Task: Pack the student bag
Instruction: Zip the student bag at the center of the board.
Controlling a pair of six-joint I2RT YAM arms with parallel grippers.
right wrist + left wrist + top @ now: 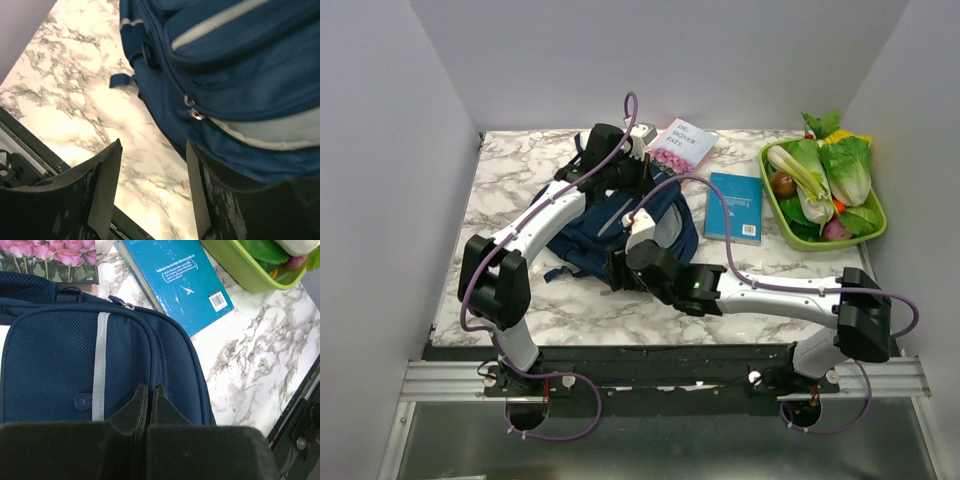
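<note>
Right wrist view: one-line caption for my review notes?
Open right gripper hovers near the zipper pulls of the bag, over the marble table.

Rose-cover book [683, 145], teal book [734, 206], green tray [820, 243] of vegetables [845, 170]

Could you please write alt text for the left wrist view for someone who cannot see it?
The left gripper, fingers pressed shut, sits over the navy student bag, by its mesh pocket and grey stripe. Beyond, on the marble table, lie a teal book, a rose-covered book and the corner of a green tray.
</note>
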